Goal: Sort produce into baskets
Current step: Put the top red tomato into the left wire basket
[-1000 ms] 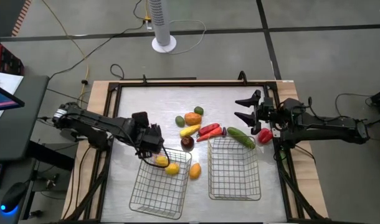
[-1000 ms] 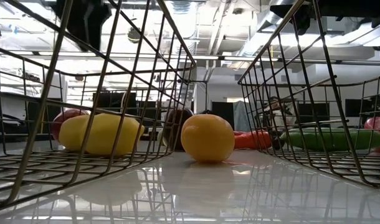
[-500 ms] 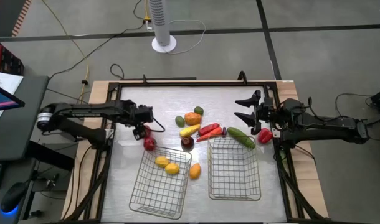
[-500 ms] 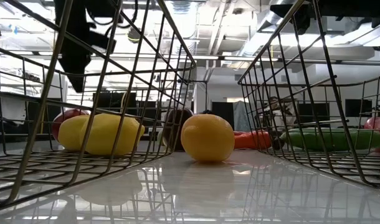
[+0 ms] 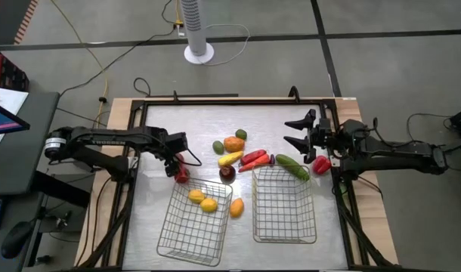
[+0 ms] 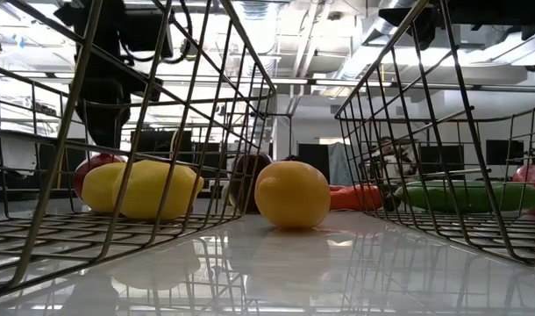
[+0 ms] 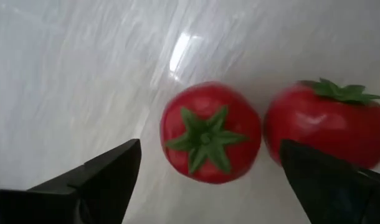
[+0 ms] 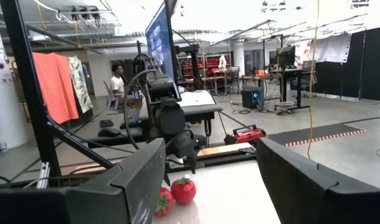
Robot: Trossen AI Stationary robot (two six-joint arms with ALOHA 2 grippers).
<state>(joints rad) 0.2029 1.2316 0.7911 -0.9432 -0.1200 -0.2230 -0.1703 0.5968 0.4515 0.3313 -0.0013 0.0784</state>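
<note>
Two red tomatoes (image 7: 209, 134) (image 7: 327, 121) lie side by side on the white table, just beyond the left basket's (image 5: 194, 224) far left corner. My left gripper (image 7: 210, 147) (image 5: 174, 165) points down over them, open, with one finger on each side of the left tomato and apart from it. Two yellow pieces (image 5: 202, 200) lie in the left basket. The right basket (image 5: 284, 205) holds nothing. An orange piece (image 5: 236, 207) lies between the baskets. My right gripper (image 5: 297, 132) hangs open above the table's far right, holding nothing.
A cluster of produce lies mid-table: an orange piece (image 5: 233, 143), green pieces (image 5: 240, 134), a yellow piece (image 5: 230, 159), red chilies (image 5: 253, 159), a maroon piece (image 5: 227, 172) and a cucumber (image 5: 292, 166). A red piece (image 5: 320, 165) lies under the right arm. Bare tabletop (image 5: 162, 128) stretches along the far left.
My left gripper has left the place above the left basket's far corner, gone toward the table's far left, then come down over the two red tomatoes, now pointing more steeply down. The produce has stayed put.
</note>
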